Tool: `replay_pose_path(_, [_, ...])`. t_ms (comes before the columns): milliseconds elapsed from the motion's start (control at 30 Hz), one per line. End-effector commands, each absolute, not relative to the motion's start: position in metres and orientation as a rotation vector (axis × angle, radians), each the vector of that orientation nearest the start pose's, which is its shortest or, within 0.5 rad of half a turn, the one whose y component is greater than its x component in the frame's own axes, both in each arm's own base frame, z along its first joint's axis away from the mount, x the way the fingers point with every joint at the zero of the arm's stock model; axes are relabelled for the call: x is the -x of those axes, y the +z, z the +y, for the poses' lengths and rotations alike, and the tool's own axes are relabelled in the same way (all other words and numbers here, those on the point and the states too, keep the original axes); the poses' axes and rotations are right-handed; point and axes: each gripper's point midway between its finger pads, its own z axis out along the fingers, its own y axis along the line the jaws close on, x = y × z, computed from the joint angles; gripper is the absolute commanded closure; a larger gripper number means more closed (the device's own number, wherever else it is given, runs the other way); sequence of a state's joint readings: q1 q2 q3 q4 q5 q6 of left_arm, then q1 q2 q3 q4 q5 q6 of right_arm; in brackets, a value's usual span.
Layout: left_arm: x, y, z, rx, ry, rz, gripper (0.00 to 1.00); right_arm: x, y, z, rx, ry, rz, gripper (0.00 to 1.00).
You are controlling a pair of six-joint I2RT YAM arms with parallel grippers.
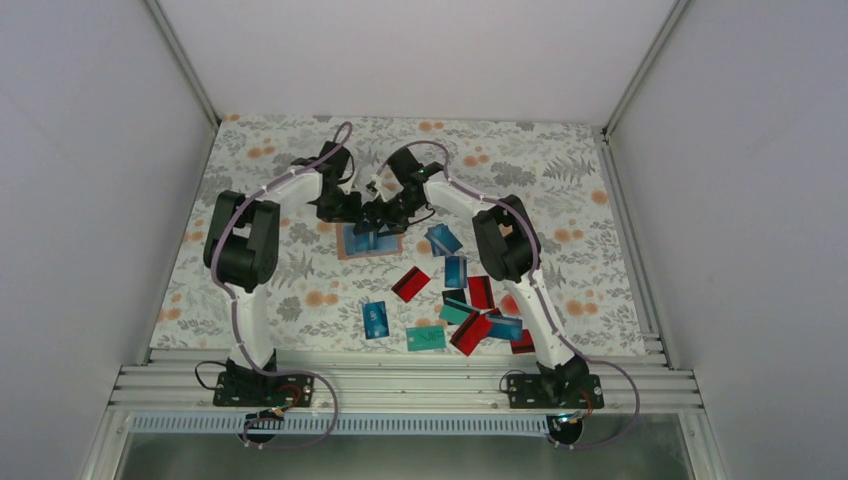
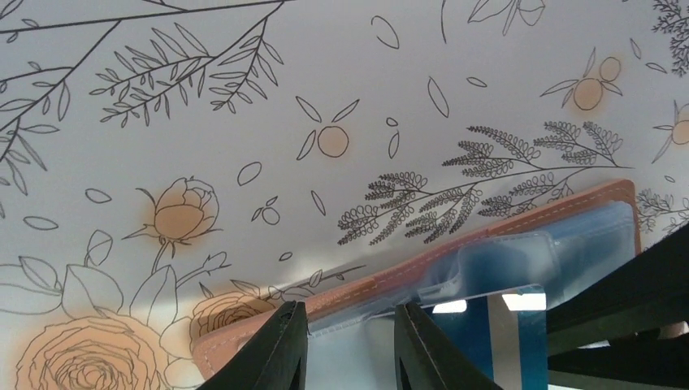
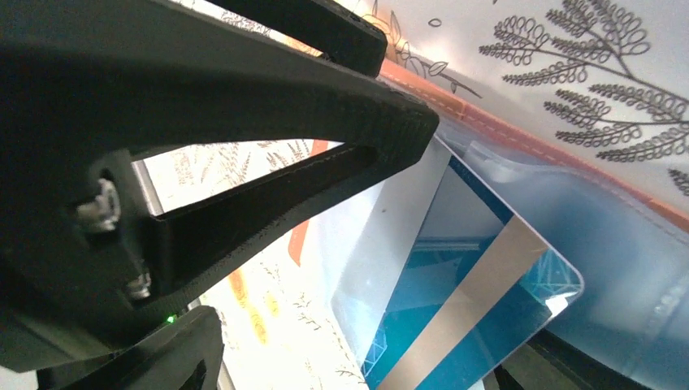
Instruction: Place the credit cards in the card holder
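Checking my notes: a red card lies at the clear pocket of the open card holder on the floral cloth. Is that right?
Not quite. The card is blue with a silver stripe, not red; the right wrist view shows it. It does lie at the clear pocket of the open card holder on the floral cloth.

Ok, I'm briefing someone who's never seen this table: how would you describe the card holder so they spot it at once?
Find the flowered tablecloth and look near its middle, behind and left of the scattered cards. The card holder lies flat there, opened. Unlike the glossy blue, teal and red cards, it is bigger, has a stitched tan border and holds clear plastic pockets.
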State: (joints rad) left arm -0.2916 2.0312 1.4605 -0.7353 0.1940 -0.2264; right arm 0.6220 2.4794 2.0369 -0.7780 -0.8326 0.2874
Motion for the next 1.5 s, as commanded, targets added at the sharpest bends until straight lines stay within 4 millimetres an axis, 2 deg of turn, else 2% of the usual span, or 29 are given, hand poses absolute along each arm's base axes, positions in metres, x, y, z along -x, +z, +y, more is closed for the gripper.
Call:
replay_pose_path(0, [-0.389, 0.05, -0.179, -0.2, -0.493, 2.912, 0.73, -0.378, 0.029, 0.408, 0.576, 1.311, 2.865, 0.21])
replay_pose_path(233, [-0.405, 0.055, -0.168, -0.038, -0.447, 2.894, 0.73, -0.377, 0.024, 0.407, 0.567, 1.314, 2.875, 0.21])
replay_pose_path(300, [-0.407, 0.054, -0.159, 0.022, -0.389, 2.917, 0.73, -0.376, 0.023, 0.407, 0.568, 1.323, 2.875, 0.2])
replay_pose_path(367, [-0.401, 0.055, -0.145, 0.095, -0.318, 2.925, 0.73, -0.377, 0.023, 0.408, 0.574, 1.324, 2.875, 0.2])
replay_pose_path(500, [-0.376, 0.054, -0.12, 0.216, -0.237, 2.931, 0.73, -0.377, 0.021, 0.407, 0.582, 1.307, 2.885, 0.2])
replay_pose_path(667, [-0.354, 0.041, -0.092, 0.331, -0.129, 2.949, 0.77, -0.381, 0.018, 0.405, 0.578, 1.237, 2.901, 0.21])
replay_pose_path(733, [-0.35, 0.034, -0.088, 0.353, -0.13, 2.96, 0.77, -0.381, 0.015, 0.406, 0.575, 1.215, 2.912, 0.21])
replay_pose_path(967, [-0.354, 0.015, -0.09, 0.332, -0.137, 2.991, 0.78, -0.381, -0.001, 0.407, 0.567, 1.125, 2.96, 0.22])
replay_pose_path(1167, [-0.367, 0.006, -0.101, 0.316, -0.229, 2.998, 0.79, -0.386, -0.006, 0.405, 0.546, 1.018, 2.975, 0.22])
replay_pose_path(1467, [-0.376, 0.0, -0.12, 0.268, -0.406, 2.998, 0.79, -0.373, -0.015, 0.419, 0.616, 0.989, 2.989, 0.22])
